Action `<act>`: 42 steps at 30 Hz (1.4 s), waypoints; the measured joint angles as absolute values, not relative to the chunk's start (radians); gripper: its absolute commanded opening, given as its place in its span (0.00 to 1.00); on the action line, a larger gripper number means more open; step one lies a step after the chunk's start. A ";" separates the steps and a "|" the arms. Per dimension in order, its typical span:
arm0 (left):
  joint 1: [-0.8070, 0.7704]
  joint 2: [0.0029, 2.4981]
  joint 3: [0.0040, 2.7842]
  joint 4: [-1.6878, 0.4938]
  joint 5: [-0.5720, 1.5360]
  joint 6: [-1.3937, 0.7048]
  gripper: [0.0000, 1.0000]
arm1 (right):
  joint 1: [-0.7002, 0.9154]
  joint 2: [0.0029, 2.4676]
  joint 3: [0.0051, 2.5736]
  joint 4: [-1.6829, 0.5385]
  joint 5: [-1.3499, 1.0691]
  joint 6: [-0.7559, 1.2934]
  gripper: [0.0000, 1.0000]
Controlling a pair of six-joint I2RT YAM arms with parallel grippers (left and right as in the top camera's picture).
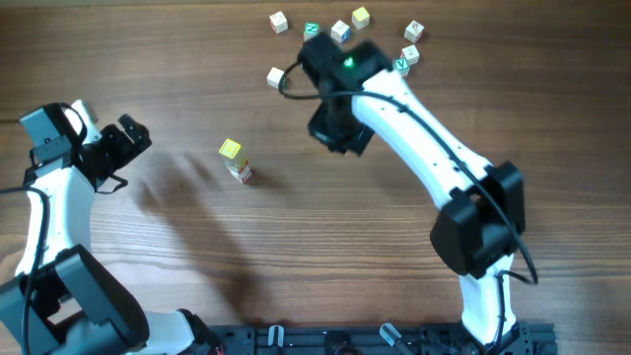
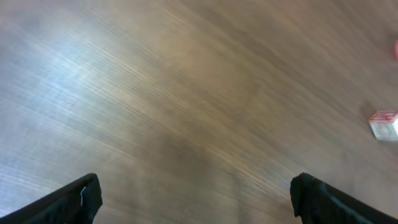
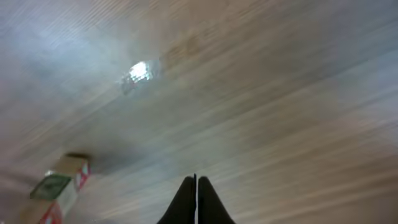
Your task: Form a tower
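A slim tower [image 1: 235, 161] of small letter cubes stands near the middle of the wooden table [image 1: 325, 247], its pale yellow cube on top and a white, red-marked cube showing below it. The left hand [image 1: 126, 156] sits well apart to the tower's left, fingers spread and facing it. The right arm [image 1: 424, 148] reaches from the lower right edge towards the far side, a green light [image 1: 347, 65] glowing on its wrist. The right hand [image 1: 333, 133] is a dark mass whose fingers cannot be made out. Loose letter cubes [image 1: 360, 17] lie scattered along the far edge, and a single cube [image 1: 275, 76] lies just beside the wrist.
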State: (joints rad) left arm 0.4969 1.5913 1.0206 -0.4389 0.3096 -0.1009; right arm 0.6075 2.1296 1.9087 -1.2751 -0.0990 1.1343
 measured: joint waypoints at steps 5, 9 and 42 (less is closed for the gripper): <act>0.491 1.591 1.021 -0.363 0.367 0.096 0.55 | 0.628 2.138 1.569 -0.791 -0.251 1.189 0.04; 0.430 1.628 1.021 -0.282 0.378 0.190 0.04 | 0.694 2.139 1.556 -0.776 -0.252 1.312 0.04; 0.284 1.915 1.021 -0.127 0.486 0.273 0.04 | 0.785 2.230 1.553 -0.438 -0.344 1.786 0.04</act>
State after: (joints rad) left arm 0.2836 1.9152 1.0210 -0.1272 0.4858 0.2726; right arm 0.7849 2.2295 1.5528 -0.4377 -0.3439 1.7859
